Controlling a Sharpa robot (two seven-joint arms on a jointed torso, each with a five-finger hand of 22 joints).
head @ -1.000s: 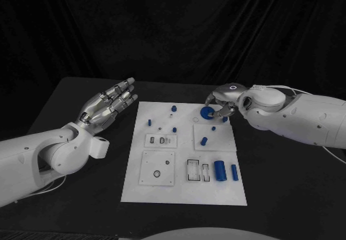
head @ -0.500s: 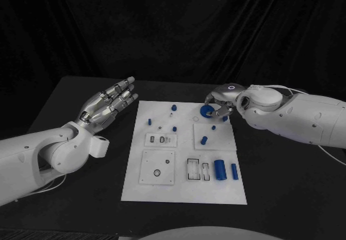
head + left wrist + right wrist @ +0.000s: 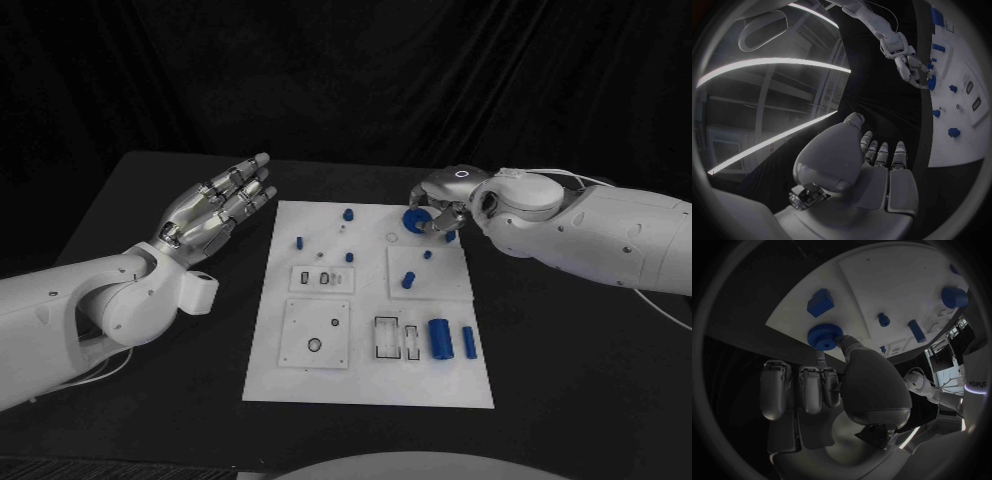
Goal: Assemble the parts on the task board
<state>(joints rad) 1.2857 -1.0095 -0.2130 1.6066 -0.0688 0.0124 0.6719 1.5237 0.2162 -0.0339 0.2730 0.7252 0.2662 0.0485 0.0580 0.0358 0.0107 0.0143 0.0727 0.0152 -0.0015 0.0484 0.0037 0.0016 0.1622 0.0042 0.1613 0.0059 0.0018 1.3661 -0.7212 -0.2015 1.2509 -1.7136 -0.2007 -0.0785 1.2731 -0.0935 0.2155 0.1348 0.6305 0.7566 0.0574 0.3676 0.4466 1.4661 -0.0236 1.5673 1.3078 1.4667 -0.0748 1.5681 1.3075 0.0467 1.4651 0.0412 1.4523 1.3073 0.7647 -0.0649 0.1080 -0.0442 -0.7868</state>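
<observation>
My right hand (image 3: 444,205) hovers over the far right corner of the white task board (image 3: 368,385) and pinches a blue round knurled part (image 3: 415,222) between thumb and finger. The right wrist view shows that part (image 3: 824,336) at the fingertips, just off the board's (image 3: 879,280) edge, near a blue block (image 3: 820,302). My left hand (image 3: 216,207) is raised left of the board, fingers spread, holding nothing. From the left wrist, the left hand (image 3: 873,165) lies flat, and the right hand (image 3: 909,67) holds the blue part (image 3: 931,82).
Small blue pegs (image 3: 348,215) (image 3: 300,242) (image 3: 408,281) stand on the board's far half. Two blue cylinders (image 3: 440,340) (image 3: 467,343) lie at its near right, beside rectangular slots (image 3: 387,339). A square plate with a ring hole (image 3: 315,347) sits near left.
The right hand has barely moved, with the blue round part in it. The left hand has not moved.
</observation>
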